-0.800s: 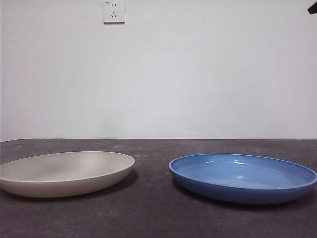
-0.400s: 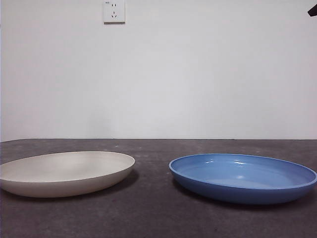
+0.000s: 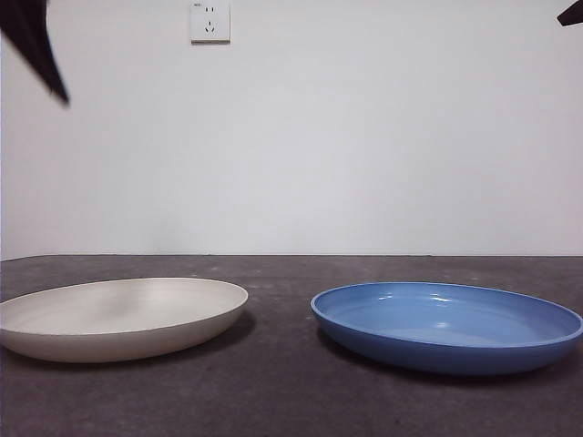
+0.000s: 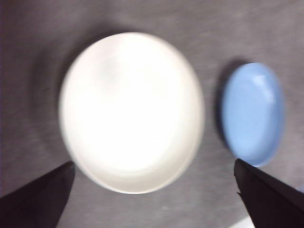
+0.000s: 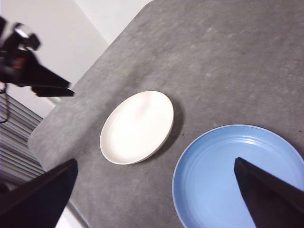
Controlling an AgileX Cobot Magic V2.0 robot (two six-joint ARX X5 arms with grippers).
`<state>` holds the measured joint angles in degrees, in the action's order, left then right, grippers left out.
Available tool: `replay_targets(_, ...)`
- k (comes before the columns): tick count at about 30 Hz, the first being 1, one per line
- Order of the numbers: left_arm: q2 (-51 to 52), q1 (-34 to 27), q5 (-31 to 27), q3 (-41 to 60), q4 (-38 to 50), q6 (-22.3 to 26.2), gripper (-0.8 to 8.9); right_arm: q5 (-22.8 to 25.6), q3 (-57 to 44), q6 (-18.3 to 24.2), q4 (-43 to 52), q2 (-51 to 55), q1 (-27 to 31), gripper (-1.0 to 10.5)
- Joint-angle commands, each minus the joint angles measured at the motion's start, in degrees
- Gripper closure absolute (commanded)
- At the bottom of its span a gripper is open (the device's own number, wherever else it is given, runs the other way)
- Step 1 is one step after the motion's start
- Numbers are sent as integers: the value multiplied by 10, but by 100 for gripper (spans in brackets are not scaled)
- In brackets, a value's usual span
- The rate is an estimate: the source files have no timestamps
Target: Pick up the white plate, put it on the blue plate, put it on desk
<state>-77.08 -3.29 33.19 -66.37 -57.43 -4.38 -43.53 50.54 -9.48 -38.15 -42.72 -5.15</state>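
White plate [image 3: 123, 317] flat on counter [image 3: 282, 401], blue plate [image 3: 446, 326] beside, apart. Left gripper [image 4: 152, 190] above white plate, jaws spread wide, empty. Right gripper [image 5: 152, 194] high, jaws spread, empty.

Front view: camera low, about level with the desk [image 3: 291, 401], facing straight across it to a pale wall with a socket [image 3: 209, 20]. Both plates near and large, seen edge-on: white plate [image 3: 123, 318] one side, blue plate [image 3: 446, 326] the other.

Left wrist view: looks almost straight down from above the white plate [image 4: 130, 111], which fills the middle; blue plate [image 4: 254, 114] off to one side. Picture blurred.

Right wrist view: high, slanted down across the desk [image 5: 228, 57], blue plate [image 5: 223, 175] nearer, white plate [image 5: 137, 127] beyond.

All three views share both plates.
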Motion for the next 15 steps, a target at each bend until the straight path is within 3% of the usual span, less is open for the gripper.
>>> replay_targets(1,-47,-3,-16,-10,2,24,158,-2,11,-6,3,-2,-7,362)
replay_targets(15,-202,-3,-16,-10,60,40,158,-1,11,-3,3,-2,-7,362)
